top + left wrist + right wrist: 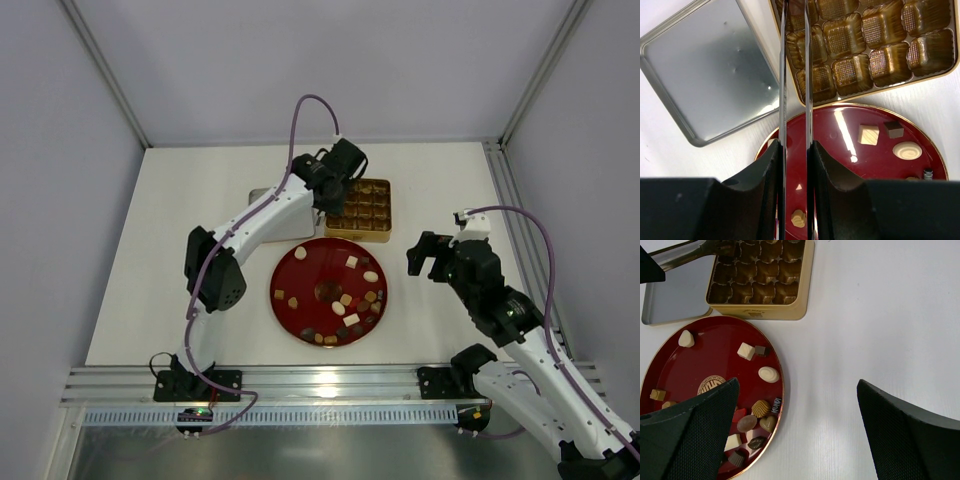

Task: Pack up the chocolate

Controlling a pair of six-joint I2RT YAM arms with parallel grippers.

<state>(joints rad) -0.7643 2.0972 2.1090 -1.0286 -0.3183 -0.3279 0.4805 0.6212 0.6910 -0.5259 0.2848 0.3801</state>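
Observation:
Several chocolates (345,300) in cream, caramel and dark brown lie on the round red plate (298,285). They also show in the left wrist view (868,134) and the right wrist view (768,374). The gold tin (362,210) stands behind the plate, and its visible cells are empty. My left gripper (328,180) is shut on thin metal tongs (783,75). The tongs reach over the tin's left cells (685,255); whether they hold anything is hidden. My right gripper (432,255) is open and empty, right of the plate above bare table (797,385).
A silver lid (705,65) lies left of the tin, partly under the left arm (258,196). The red plate's rim (781,390) lies just left of my right gripper. White walls and metal rails enclose the table.

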